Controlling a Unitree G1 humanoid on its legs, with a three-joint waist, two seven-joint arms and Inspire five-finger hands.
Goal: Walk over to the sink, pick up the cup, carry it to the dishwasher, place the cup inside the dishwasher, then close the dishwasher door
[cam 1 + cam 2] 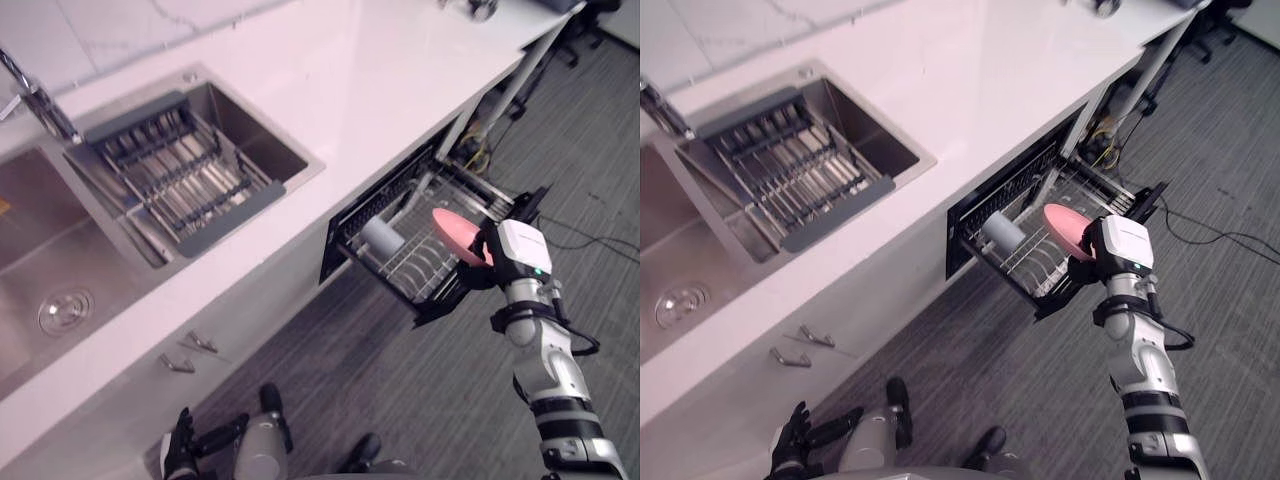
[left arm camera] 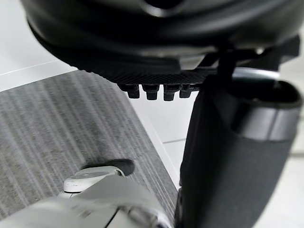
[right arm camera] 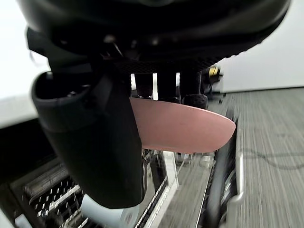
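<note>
Right hand (image 3: 156, 42) is seen clamped on a pink, flat, round-edged plate (image 3: 185, 126): the thumb lies across one face and the fingers (image 3: 167, 88) are curled over the rim. The plate is held on edge, tilted, over the outer part of a silver wire rack (image 1: 425, 262); whether it touches the wires cannot be told. The rack is drawn out of a black-fronted dishwasher (image 1: 337, 240) that is built in under a long white countertop (image 1: 380, 90). A pale grey cylindrical cup (image 1: 382, 238) is seen inside that rack, near its inner end and well apart from the plate, and it is gripped by neither hand. The left hand (image 1: 792, 445) is held low by the white cabinet front below the counter, with its fingers loosely spread and nothing in them. A stainless-steel sink (image 1: 275, 145) is set into the counter to the left of the dishwasher, and a dark grey slatted drainer (image 1: 170, 170) is laid across its basin. A grey striped carpet floor (image 1: 400, 380) is seen beneath the open rack.
</note>
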